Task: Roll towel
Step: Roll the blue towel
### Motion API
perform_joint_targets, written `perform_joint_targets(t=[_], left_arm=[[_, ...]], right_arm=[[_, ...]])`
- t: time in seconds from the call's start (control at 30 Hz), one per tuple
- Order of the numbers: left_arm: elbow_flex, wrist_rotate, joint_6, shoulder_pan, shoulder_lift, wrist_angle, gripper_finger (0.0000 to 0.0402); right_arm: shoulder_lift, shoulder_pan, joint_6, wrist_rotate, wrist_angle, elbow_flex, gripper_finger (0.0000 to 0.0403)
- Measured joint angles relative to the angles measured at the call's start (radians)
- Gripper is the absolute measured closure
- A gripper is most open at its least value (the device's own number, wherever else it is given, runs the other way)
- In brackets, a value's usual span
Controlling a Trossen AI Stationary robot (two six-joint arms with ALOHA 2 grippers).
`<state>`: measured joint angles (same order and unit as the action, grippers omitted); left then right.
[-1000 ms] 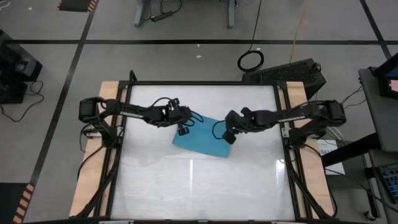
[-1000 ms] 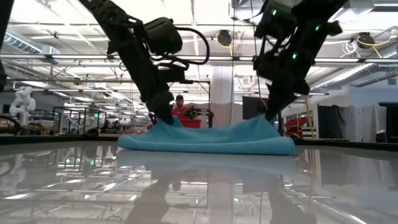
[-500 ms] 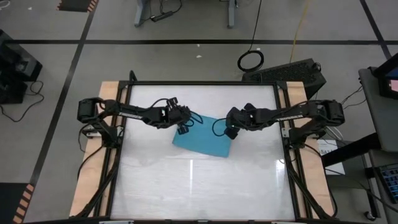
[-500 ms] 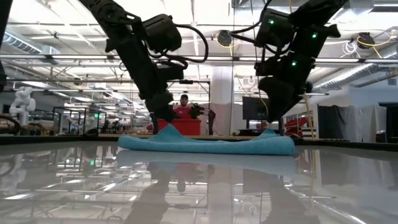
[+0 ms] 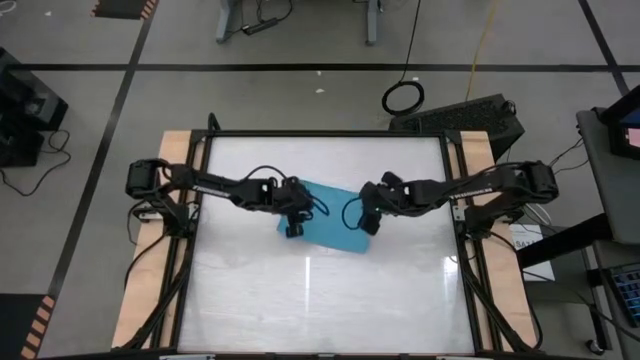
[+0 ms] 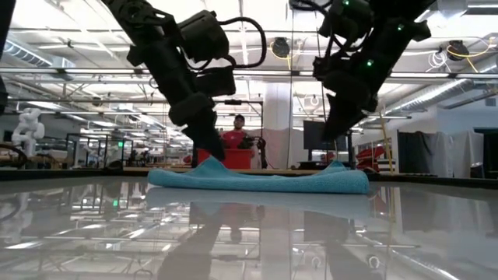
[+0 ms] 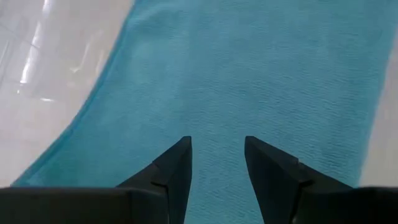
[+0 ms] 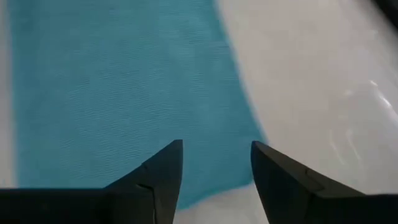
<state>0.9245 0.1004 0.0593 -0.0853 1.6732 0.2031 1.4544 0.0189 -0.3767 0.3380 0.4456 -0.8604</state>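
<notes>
We see bright, even overhead light. The glossy white table (image 5: 320, 290) throws streaks of glare and mirrors the arms in the low view. Ceiling lights (image 6: 70, 15) burn out to white there. Close wrist views look soft, slightly blurred.

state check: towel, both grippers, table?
towel: lying flat on the table, folded to a strip, not yet rolled, held by neither gripper.
left gripper: open, empty, over the towel's left end.
right gripper: open, empty, over the towel's right edge.
table: white glossy top, bare apart from the towel.
</notes>
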Motion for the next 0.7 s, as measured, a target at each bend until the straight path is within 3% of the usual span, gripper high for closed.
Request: perform_joint_targets(t=[0.3, 0.43, 0.7], left_arm=[[0.0, -0.049, 0.0, 0.036, 0.054, 0.023, 0.0247], [0.0, -0.042, 0.071, 0.036, 0.095, 0.026, 0.0247], [0.003, 0.148, 0.32, 0.034, 0.113, 0.016, 0.0247]], right_arm=[[0.128, -0.023, 0.036, -0.108, -0.119, 0.0, 0.0253], [0.202, -0.023, 0.009, -0.142, -0.119, 0.0, 0.0266], [0.263, -0.101, -0.156, -0.308, -0.185, -0.003, 0.0287]])
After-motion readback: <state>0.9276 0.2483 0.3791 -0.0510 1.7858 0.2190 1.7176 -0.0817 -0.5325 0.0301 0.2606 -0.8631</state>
